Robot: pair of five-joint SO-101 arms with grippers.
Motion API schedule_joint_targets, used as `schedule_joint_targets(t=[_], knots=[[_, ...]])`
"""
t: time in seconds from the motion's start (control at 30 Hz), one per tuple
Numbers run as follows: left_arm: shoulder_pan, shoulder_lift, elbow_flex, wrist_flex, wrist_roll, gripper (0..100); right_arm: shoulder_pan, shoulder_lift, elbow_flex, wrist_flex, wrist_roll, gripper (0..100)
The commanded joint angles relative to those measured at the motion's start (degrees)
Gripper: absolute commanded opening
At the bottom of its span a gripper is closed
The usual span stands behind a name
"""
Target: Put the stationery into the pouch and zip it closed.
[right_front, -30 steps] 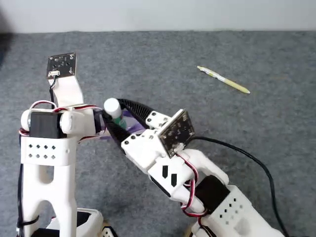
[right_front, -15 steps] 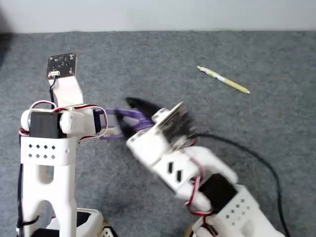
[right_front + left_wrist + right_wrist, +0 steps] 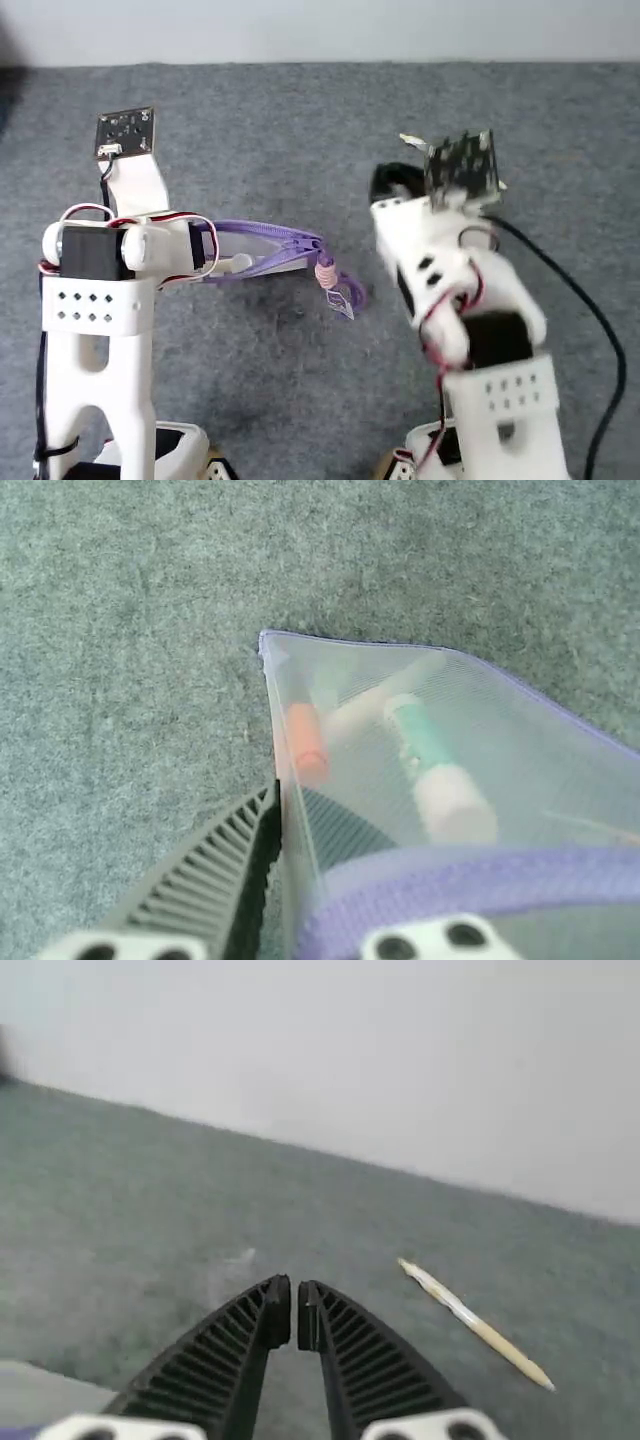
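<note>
A purple-trimmed mesh pouch [image 3: 265, 250] hangs off the mat with my left gripper [image 3: 290, 830] shut on its edge; one finger [image 3: 215, 875] is outside the wall. Through the mesh I see a green glue stick with a white cap [image 3: 430, 770], an orange item [image 3: 305, 742] and a pale stick [image 3: 370, 705] lying inside. The pouch mouth is unzipped, and the pink zipper pull [image 3: 325, 270] dangles at its right end. A yellow-and-white pen [image 3: 475, 1325] lies on the grey mat just beyond my right gripper [image 3: 293, 1310], which is shut and empty. In the high view that gripper [image 3: 392, 183] sits right of the pouch, with its wrist covering most of the pen [image 3: 408, 139].
Grey carpet-like mat [image 3: 300, 120] covers the table, with a white wall along its far edge. A black cable [image 3: 590, 310] trails at the right of the right arm. The left arm's base [image 3: 95, 330] stands at the front left.
The right gripper held the glue stick over the pouch, dropped it inside, then pulled out and swung right toward the pen. The left arm kept holding the pouch.
</note>
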Motion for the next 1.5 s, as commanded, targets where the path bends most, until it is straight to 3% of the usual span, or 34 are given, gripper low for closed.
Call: schedule_joint_targets(t=[0.0,0.33,0.63,0.77,0.9,1.27,1.47], knots=[[0.0,0.26,0.22,0.18,0.35,1,4.53,10.15,-8.35,3.38,1.32,1.4],[0.18,0.35,0.22,-0.26,0.35,1,11.65,49.45,-40.97,17.54,10.02,1.9],[0.18,0.35,0.22,-1.76,0.35,1,12.35,75.91,-66.02,19.47,26.37,2.5],[0.0,0.35,0.22,-1.76,0.35,1,12.35,86.73,-75.25,19.03,32.88,14.2],[0.35,0.53,0.22,-1.76,0.35,1,12.44,96.84,-85.19,19.21,33.93,22.9],[0.44,0.7,0.22,-1.76,0.35,1,12.79,119.43,-114.37,19.12,34.11,22.9],[0.44,0.7,0.22,-1.76,0.35,1,12.79,126.46,-122.02,18.95,34.11,22.8]])
